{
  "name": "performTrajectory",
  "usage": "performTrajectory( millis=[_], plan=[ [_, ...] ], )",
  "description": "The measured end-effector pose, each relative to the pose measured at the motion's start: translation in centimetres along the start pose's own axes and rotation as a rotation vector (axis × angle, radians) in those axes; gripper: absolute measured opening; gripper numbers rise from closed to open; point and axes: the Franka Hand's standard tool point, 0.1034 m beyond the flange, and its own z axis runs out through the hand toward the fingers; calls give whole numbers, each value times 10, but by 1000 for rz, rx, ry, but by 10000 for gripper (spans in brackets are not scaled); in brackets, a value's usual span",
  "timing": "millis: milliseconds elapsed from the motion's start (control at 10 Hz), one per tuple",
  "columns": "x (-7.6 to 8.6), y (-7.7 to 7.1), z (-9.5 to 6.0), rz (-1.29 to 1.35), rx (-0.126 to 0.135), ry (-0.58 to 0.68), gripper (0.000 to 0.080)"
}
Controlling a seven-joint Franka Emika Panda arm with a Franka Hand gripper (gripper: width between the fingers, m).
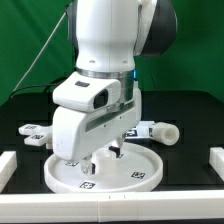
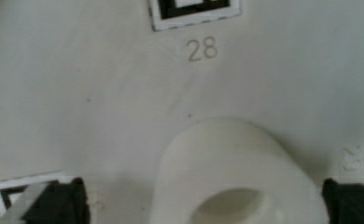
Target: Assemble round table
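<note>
gripper low over the disc, jaws apart

the arm point(image 1: 105, 40) fills the middle of the exterior view, above a black table point(image 1: 190, 120). the round disc point(image 1: 140, 172) lies flat at the front of that view, with the gripper point(image 1: 103, 158) just over its centre. in the wrist view the fingers point(image 2: 33, 205) are spread wide, with the disc's raised hub point(image 2: 232, 165) between them and a clear gap on one side. nothing is gripped. the short cylinder point(image 1: 160, 131) lies on its side behind the disc, toward the exterior view's right. the cross piece point(image 1: 35, 135) lies toward the exterior view's left. a tag point(image 2: 197, 8) on the disc has 28 printed beside it.
</note>
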Motion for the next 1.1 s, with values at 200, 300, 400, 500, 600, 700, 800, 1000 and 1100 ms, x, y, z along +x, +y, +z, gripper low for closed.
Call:
performTrajectory(
  millis=[200,300,400,500,600,700,800,1000,1100],
  plan=[
    [0,0,0,-1,0,0,451],
    [0,0,0,-1,0,0,451],
    [0,0,0,-1,0,0,404],
    [0,0,0,-1,0,0,404],
    [1,0,0,-1,0,0,404],
    [2,-1,0,-2,-1,1,404],
    [13,-5,-2,-7,-3,7,404],
    [36,-16,-3,-20,-2,16,406],
    [46,-21,-3,-30,-4,20,406]
  ],
)
